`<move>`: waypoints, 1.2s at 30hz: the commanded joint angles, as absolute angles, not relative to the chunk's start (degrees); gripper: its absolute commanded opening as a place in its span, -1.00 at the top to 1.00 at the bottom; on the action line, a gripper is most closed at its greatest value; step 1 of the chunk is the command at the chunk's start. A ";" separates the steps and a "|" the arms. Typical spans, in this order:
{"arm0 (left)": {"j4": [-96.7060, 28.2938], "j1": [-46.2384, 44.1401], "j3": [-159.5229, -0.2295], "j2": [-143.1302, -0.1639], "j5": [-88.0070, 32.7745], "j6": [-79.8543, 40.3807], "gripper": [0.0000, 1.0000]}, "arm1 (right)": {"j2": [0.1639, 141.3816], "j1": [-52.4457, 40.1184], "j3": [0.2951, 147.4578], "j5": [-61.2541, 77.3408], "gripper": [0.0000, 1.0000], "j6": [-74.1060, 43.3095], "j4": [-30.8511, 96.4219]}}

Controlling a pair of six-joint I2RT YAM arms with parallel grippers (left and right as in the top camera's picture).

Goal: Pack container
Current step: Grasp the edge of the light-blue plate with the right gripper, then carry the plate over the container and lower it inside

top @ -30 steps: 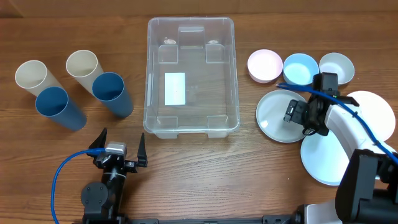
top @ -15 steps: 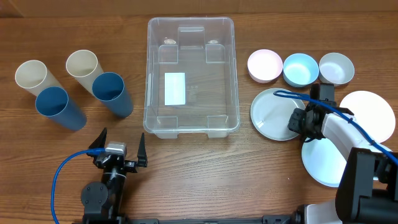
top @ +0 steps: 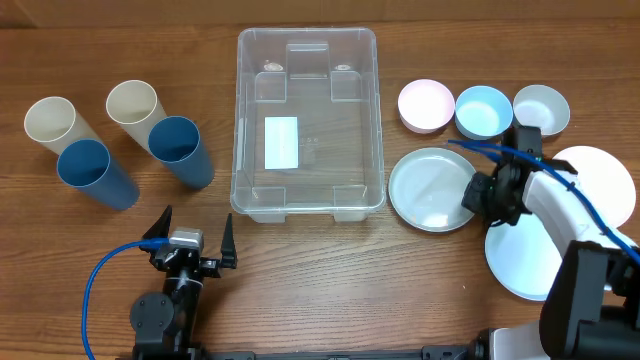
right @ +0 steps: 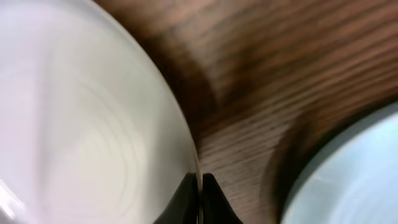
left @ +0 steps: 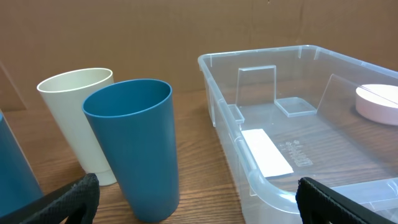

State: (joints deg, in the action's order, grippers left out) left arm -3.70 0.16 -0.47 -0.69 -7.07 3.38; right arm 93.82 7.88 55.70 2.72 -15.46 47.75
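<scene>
Overhead: right jaws stood wide a second ago and are now pinched shut on the right rim of the plate (top: 430, 190). The plate has slid left across the worktop (top: 420, 290) since then. It now sits just beside the container (top: 335, 150), not in it. Container is mid-worktop with nothing inside but its label (top: 281, 142). Left jaws are parked wide open near the front edge, gripping nothing, no change there. Four cups (top: 178, 150) sit left of the container, three bowls (top: 483, 110) and two more plates (top: 600, 180) to its right.

Left wrist: container on the right, blue cup (left: 134, 143) and cream cup (left: 78, 112) on the left. Jaw tips sit well apart at the bottom corners.

Right wrist: tips are closed together over the plate's rim, and the plate fills the left side. Another plate (right: 348, 180) shows bottom right.

My read: grip's on and the first item is moving. Next I need to lift it over the wall. A thin rim pinch could slip or tilt.
</scene>
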 commanded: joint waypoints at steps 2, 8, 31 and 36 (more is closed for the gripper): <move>-3.79 0.78 -0.27 -0.25 -6.87 4.12 -1.00 | 89.60 8.12 65.98 2.66 0.92 -16.36 54.22; -3.79 0.78 -0.27 -0.25 -6.87 4.12 -1.00 | 86.28 8.12 77.10 2.31 0.92 -16.56 61.89; -3.79 0.78 -0.27 -0.25 -6.87 4.12 -1.00 | 92.49 -26.63 85.19 7.99 0.93 -16.62 47.07; -3.79 0.78 -0.27 -0.25 -6.90 4.10 -1.00 | 100.33 -26.63 85.19 7.92 0.92 -16.56 44.97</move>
